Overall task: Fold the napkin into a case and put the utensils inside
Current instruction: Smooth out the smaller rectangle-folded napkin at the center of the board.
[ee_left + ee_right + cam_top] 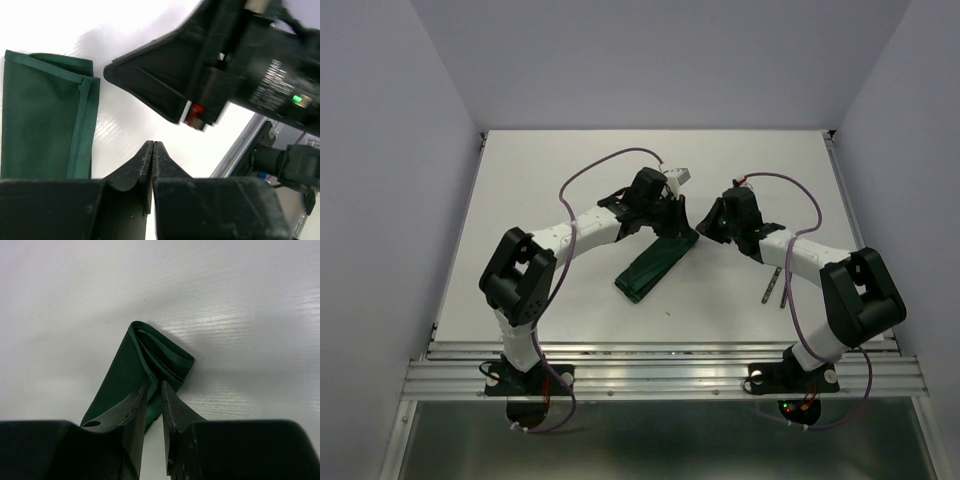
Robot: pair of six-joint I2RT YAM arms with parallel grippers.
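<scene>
The dark green napkin (655, 266) lies folded into a long narrow strip on the white table, slanting from near left to far right. My left gripper (676, 222) hovers at its far end. In the left wrist view its jaws (153, 144) are shut with nothing between them, and the napkin (45, 120) lies off to the left. My right gripper (706, 226) faces it from the right. Its jaws (154, 385) stand a little apart just over the napkin's layered end (150, 357), gripping nothing. The utensils (776, 284) lie on the table under the right forearm, partly hidden.
The right gripper's black body (200, 65) fills the upper right of the left wrist view, close to the left fingers. Grey walls close in the table on three sides. A metal rail (660, 372) runs along the near edge.
</scene>
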